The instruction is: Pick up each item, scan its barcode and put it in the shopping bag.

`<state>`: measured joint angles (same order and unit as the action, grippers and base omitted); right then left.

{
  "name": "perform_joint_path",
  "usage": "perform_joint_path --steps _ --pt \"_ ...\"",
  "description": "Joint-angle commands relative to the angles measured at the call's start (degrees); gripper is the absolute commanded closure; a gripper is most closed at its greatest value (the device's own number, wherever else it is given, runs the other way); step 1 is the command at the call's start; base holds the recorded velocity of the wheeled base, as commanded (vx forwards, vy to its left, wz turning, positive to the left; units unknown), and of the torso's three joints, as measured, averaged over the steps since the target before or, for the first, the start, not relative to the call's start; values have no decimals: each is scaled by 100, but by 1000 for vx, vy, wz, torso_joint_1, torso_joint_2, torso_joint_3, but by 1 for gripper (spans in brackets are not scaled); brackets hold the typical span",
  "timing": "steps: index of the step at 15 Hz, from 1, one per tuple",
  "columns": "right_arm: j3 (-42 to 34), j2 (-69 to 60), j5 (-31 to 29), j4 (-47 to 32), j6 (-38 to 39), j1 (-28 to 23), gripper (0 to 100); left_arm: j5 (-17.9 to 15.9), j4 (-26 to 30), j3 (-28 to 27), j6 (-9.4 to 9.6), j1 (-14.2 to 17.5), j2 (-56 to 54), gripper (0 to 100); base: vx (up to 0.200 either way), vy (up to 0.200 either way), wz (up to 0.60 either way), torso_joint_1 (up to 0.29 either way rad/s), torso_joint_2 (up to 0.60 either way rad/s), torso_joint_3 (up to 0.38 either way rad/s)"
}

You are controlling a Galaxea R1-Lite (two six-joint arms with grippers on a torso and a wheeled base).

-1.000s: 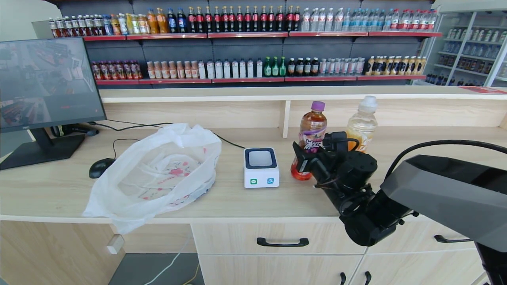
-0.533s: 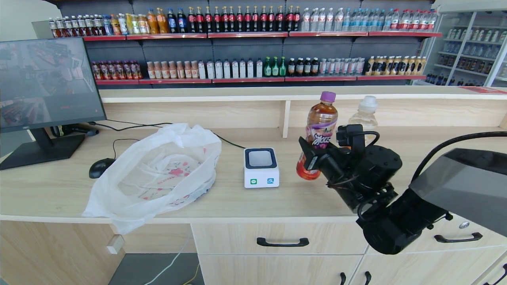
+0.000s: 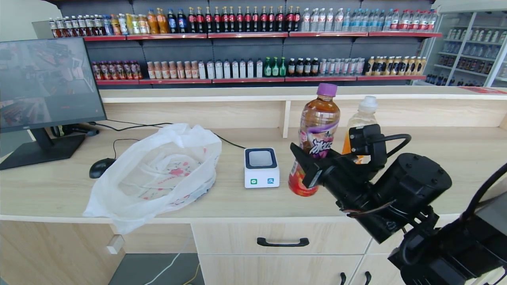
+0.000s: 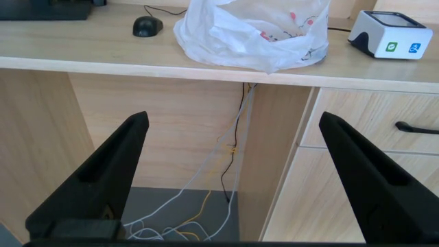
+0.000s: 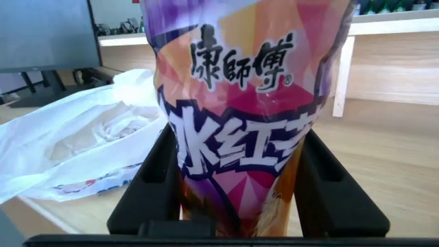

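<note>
My right gripper (image 3: pixel 313 168) is shut on a purple-capped bottle of red tea (image 3: pixel 317 130), held upright above the counter, right of the white scanner (image 3: pixel 260 167). In the right wrist view the bottle (image 5: pixel 236 123) stands between the two black fingers (image 5: pixel 147 185). A second bottle with a white cap (image 3: pixel 363 118) stands on the counter behind the arm. The white shopping bag (image 3: pixel 158 170) lies open on the counter left of the scanner. My left gripper (image 4: pixel 236 185) hangs open below the counter edge, facing the cabinet front, with the bag (image 4: pixel 254 31) and scanner (image 4: pixel 391 34) above it.
A monitor (image 3: pixel 45 87) and a black mouse (image 3: pixel 101 167) sit at the counter's left end. A raised wooden ledge (image 3: pixel 277 97) runs along the back, with drink shelves behind. Drawers with black handles (image 3: pixel 282 242) are under the counter.
My right gripper has lifted the tea bottle off the counter and drawn it nearer, slightly towards the front edge. The bag, scanner and white-capped bottle have not moved.
</note>
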<state>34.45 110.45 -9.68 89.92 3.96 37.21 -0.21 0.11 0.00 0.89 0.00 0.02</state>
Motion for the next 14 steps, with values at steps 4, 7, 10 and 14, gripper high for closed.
perform_joint_path --steps 4,7,10,14 --pt "-826 -841 -87 8 8 393 100 3 7 0 -1 0 -2 0 0 0 0 0 0 0" --pt "-1204 -1262 -78 8 17 393 100 3 7 0 -1 0 -2 0 0 0 0 0 0 0" --pt "-1968 -1992 -69 8 17 393 100 3 7 0 -1 0 -2 0 0 0 0 0 0 0" --pt "-2382 -2590 -34 8 166 393 100 3 -2 0 -1 0 -2 0 0 0 0 0 0 0"
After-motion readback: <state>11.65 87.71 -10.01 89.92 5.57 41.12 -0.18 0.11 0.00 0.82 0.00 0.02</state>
